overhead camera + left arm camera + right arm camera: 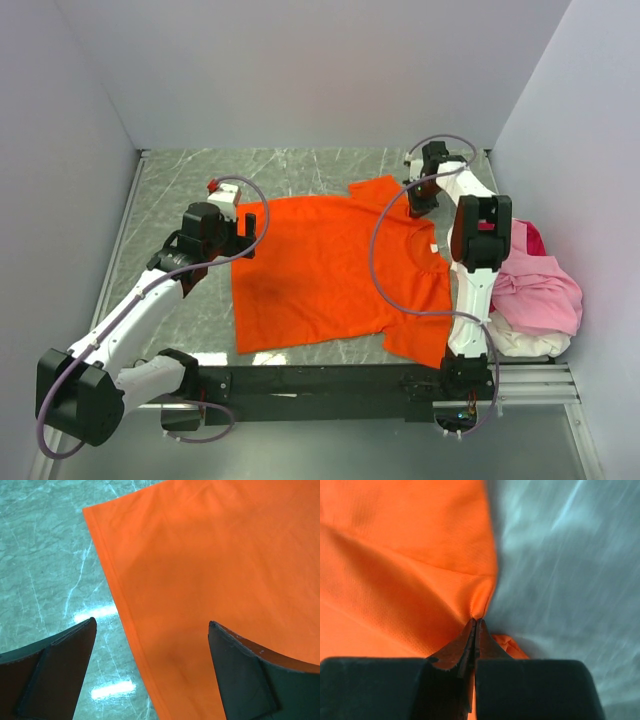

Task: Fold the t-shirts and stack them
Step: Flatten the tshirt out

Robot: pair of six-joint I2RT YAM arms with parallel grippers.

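A bright orange t-shirt (pixel 330 270) lies spread flat in the middle of the table, collar to the right. My left gripper (pixel 238 240) is open and hovers over the shirt's far left hem corner. In the left wrist view its fingers (pixel 55 672) straddle the shirt's hem edge (pixel 125 610) without touching it. My right gripper (pixel 420 200) is shut on the edge of the shirt's far shoulder. In the right wrist view it (pixel 475 622) pinches the orange fabric (pixel 405 570), which is pulled into folds.
A pile of pink, magenta-red and white t-shirts (pixel 535 295) lies at the right edge of the table, beside the right arm. White walls stand close on the left, back and right. The marble tabletop (pixel 190 185) shows bare at far left.
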